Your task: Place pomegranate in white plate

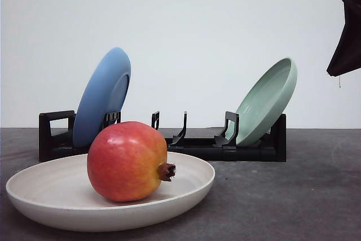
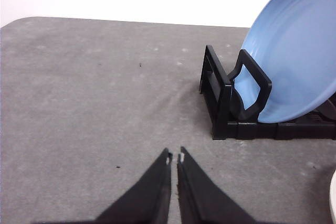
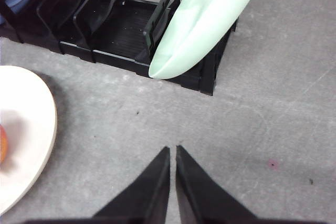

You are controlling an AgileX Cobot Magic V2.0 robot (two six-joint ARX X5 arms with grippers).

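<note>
The pomegranate (image 1: 128, 161), red with a yellow blush and its brown crown pointing right, rests inside the white plate (image 1: 45, 187) at the front left of the table. In the right wrist view the white plate's rim (image 3: 31, 129) and a sliver of the pomegranate (image 3: 2, 144) show at the edge. My right gripper (image 3: 172, 150) is shut and empty above bare table, to the right of the plate; part of that arm hangs at the upper right of the front view (image 1: 345, 32). My left gripper (image 2: 175, 155) is shut with nothing in it, over bare table near the rack's end.
A black dish rack (image 1: 192, 145) stands behind the white plate. It holds a blue plate (image 1: 104, 97) leaning at its left end and a pale green plate (image 1: 268, 100) leaning at its right end. Grey table lies open to the right.
</note>
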